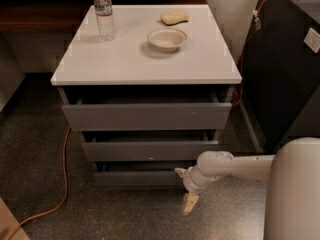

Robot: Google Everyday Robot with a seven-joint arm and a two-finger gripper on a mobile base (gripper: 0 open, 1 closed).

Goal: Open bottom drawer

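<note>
A grey cabinet with a white top [125, 59] holds three handleless drawers. The bottom drawer [140, 178] has the narrowest front and stands out a little, with a dark gap above it. My gripper [185, 188] is low at the right end of that front, on a white arm reaching in from the right. It is open: the upper fingertip [179, 172] is at the drawer's front right corner, touching or nearly so, and the lower fingertip [190, 203] points down toward the floor. It holds nothing.
The middle drawer [150, 150] and top drawer [145, 116] are also slightly out. A water bottle [104, 14], a bowl [167, 38] and a sponge [174, 17] sit on top. An orange cable [63, 179] lies on the floor at left. A dark cabinet [285, 69] stands at right.
</note>
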